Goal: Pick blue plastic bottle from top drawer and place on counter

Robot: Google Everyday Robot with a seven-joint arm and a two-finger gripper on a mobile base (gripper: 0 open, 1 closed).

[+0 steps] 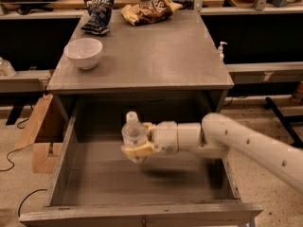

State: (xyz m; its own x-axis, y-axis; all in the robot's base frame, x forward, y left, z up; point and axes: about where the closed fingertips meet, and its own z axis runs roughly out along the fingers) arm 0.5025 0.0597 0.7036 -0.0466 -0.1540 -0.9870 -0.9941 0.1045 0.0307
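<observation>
Hand (140, 143) inside open drawer (94, 186), reaching in from right, clamped round bottle (133, 131) low on body. Bottle upright, cap up, seemingly clear of floor, shadow beneath. Side grip keeps it level for lift. Surface (156, 56) above: bowl (84, 52) left, snack bags (149, 11) at back.

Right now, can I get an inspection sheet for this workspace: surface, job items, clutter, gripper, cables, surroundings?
Surface: counter, grey; bottle not yet on it.
Job's things: blue plastic bottle upright, over the open top drawer.
Clutter: white bowl, blue snack bag and brown snack bag on the counter.
Grippers: gripper inside the drawer, shut on the bottle.
Cables: black cable on the floor, left.
Surroundings: cardboard box left, pump dispenser right, workbench behind.
</observation>
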